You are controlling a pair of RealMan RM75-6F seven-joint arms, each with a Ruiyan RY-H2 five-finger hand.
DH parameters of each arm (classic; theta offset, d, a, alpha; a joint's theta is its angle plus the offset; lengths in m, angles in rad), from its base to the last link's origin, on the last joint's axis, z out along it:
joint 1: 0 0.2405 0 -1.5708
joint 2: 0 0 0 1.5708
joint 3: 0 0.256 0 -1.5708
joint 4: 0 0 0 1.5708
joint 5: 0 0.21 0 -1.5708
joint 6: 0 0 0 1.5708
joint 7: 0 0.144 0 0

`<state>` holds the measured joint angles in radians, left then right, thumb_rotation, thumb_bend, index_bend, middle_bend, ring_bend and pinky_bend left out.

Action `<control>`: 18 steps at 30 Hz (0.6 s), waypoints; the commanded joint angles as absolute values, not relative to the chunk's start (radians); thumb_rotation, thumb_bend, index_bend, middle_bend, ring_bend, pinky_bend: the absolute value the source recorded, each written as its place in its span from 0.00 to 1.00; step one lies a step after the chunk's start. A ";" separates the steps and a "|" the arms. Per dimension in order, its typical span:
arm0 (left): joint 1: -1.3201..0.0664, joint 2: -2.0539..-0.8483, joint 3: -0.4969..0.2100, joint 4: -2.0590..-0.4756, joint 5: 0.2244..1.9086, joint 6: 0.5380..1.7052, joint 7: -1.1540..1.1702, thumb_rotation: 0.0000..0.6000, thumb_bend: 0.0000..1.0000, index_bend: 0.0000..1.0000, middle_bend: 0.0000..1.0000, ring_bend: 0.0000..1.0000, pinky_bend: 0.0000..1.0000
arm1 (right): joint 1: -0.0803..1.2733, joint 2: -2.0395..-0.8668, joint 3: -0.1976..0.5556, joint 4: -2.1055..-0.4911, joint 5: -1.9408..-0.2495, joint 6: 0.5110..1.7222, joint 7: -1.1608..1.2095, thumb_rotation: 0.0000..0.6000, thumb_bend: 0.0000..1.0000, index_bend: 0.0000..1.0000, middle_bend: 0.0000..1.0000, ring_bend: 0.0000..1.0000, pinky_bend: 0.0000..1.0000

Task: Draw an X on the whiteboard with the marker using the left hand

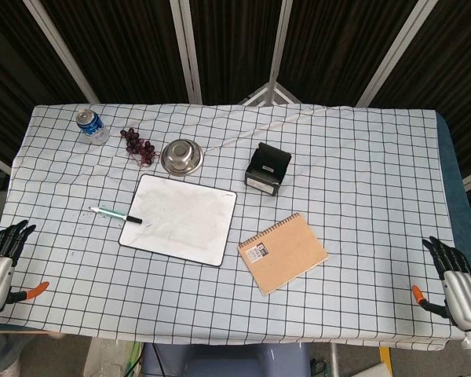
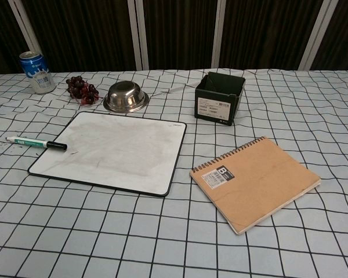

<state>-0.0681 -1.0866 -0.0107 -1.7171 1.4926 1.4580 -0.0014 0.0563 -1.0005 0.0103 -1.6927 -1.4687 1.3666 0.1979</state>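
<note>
Left hand [image 1: 1, 263] idle, holding nothing, fingers apart. Ahead and to its right, marker [image 1: 116, 214], black cap overlapping whiteboard [image 1: 180, 217] edge. Right hand [image 1: 457, 284] likewise.

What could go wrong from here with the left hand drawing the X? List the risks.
1. The marker lies flat, its black cap just over the whiteboard edge; the left hand could roll it away on the grab.
2. The board lies loose on the tablecloth, so strokes might shift it.
3. The metal bowl and grapes sit close behind the board; a reaching arm could bump them.
</note>
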 commanded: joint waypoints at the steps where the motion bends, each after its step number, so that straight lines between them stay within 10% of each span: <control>1: -0.068 -1.086 -0.010 -1.718 1.492 1.457 0.000 1.00 0.07 0.00 0.00 0.00 0.00 | 0.056 -1.002 0.011 -1.690 -1.471 1.371 0.194 1.00 0.35 0.00 0.00 0.00 0.00; 18: -0.076 -1.088 -0.009 -1.716 1.483 1.438 0.016 1.00 0.10 0.00 0.00 0.00 0.00 | 0.045 -1.025 0.030 -1.671 -1.479 1.423 0.192 1.00 0.35 0.00 0.00 0.00 0.00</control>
